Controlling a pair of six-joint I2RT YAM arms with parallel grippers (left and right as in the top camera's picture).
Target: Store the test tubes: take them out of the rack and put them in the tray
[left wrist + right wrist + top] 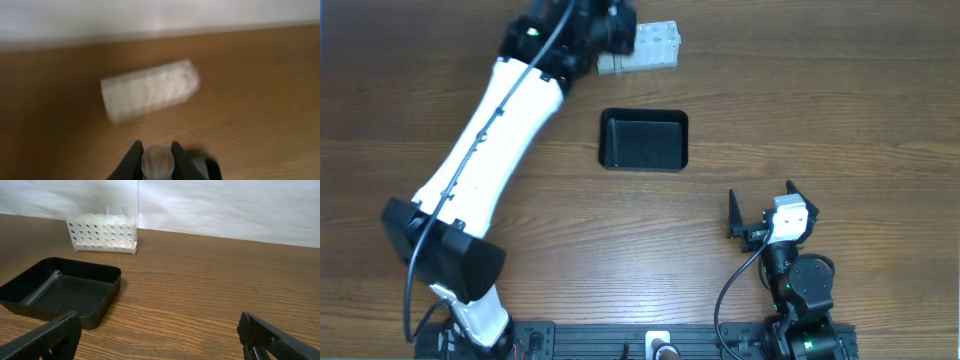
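left arm: stretched from its base at the near left edge across the wooden table (840, 100) to the far side, by the rack.
left gripper (157, 150): fingers clenched on a clear test tube (158, 164), which showed end-on between the two dark fingertips. it was lifted above the table, on the near side of the rack.
test tube rack (655, 45): white, perforated block standing on the table at the far edge, just beyond the tray and slightly apart from it. how many tubes stood in it could not be told.
tray (603, 140): black, rectangular, shallow-walled. it sat flat near the middle of the table, between the rack and the right arm.
stored tube (42, 289): one clear tube lying flat inside the tray, along one side wall.
right arm: folded close to its base at the near right edge, well apart from tray and rack.
right gripper (761, 195): fingers released and spread wide, with nothing between them. it faced the tray and rack.
backdrop (225, 210): plain white sheet behind the far edge of the table.
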